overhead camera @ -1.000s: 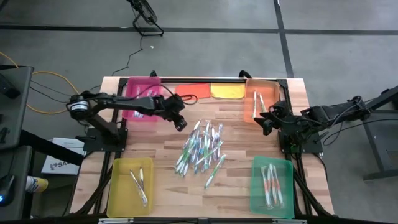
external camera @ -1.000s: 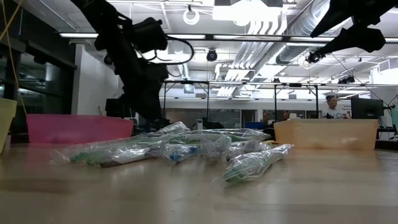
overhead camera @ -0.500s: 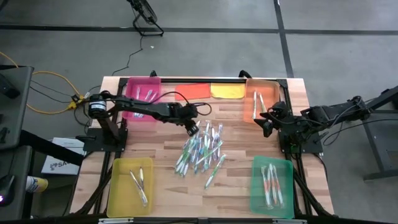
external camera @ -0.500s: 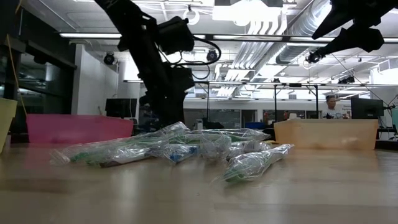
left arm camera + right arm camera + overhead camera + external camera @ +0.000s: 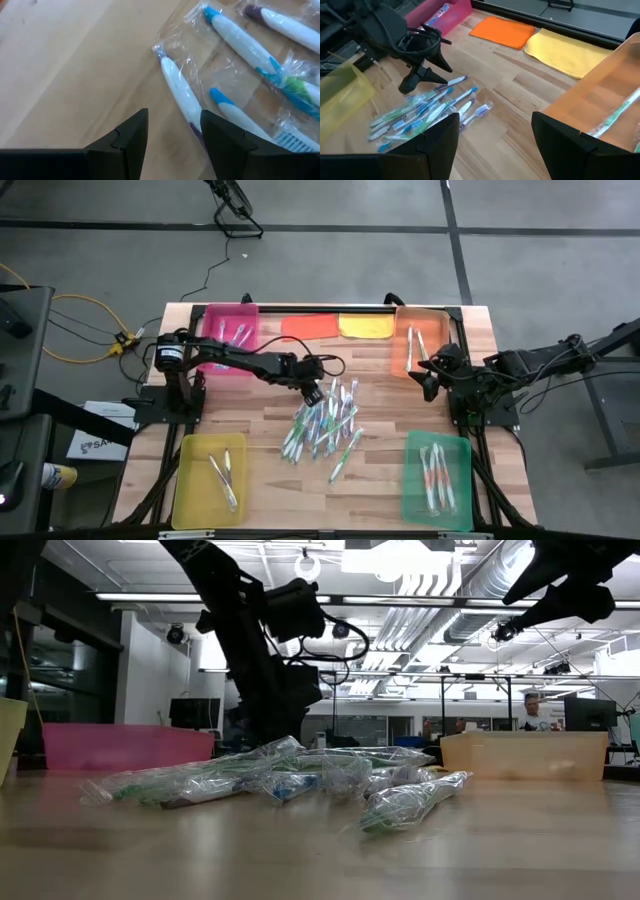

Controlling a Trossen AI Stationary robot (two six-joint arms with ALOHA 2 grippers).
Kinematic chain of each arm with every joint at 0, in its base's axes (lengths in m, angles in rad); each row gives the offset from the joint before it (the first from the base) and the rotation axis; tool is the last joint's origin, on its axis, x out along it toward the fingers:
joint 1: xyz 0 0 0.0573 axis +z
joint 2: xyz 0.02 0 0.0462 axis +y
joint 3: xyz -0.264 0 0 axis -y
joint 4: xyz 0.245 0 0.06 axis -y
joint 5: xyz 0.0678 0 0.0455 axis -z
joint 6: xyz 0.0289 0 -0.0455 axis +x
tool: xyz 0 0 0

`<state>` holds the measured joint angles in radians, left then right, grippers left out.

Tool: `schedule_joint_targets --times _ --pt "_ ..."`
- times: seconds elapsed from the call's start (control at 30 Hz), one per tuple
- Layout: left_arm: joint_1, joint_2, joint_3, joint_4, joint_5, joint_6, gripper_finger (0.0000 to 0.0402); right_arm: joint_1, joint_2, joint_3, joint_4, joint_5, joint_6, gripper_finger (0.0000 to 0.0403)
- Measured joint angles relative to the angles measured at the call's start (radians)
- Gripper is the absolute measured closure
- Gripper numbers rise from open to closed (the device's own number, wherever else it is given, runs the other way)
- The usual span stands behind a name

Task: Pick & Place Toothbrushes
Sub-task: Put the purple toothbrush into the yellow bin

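Near the table's [image 5: 260, 420] front edge, a yellow tray [image 5: 209, 479] and a green tray [image 5: 437, 476] are seen. At mid-table the wrapped toothbrushes [image 5: 325, 420] are heaped, and the left gripper [image 5: 313, 394] is held open over the pile's far-left edge, nothing grasped. Farther right, the right gripper [image 5: 427, 380] is held open beside the orange tray [image 5: 421, 340].
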<state>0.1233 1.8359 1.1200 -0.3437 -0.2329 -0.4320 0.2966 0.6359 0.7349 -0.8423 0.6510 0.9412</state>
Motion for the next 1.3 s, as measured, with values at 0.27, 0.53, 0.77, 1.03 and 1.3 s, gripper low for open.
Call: schedule_joint_targets --times 0.27,0.53,0.77,1.03,1.3 --pt "0.0 0.0 0.0 -0.003 -0.007 0.008 0.0227 0.0 0.0 0.0 -0.026 0.0 -0.015 0.016" --pt "0.001 0.0 0.0 -0.126 -0.027 -0.073 0.0227 0.0 0.0 0.0 -0.031 0.0 -0.03 0.016" --pt "0.001 -0.003 0.0 -0.131 0.002 -0.097 0.0227 0.0 0.0 0.0 -0.035 -0.006 -0.053 0.016" --pt "0.015 -0.052 0.0 -0.131 0.021 -0.093 0.0227 0.0 0.0 0.0 -0.04 -0.046 -0.056 0.016" --pt "0.067 -0.066 0.0 -0.061 0.266 0.008 0.0227 0.0 0.0 0.0 -0.043 -0.053 -0.077 0.016"
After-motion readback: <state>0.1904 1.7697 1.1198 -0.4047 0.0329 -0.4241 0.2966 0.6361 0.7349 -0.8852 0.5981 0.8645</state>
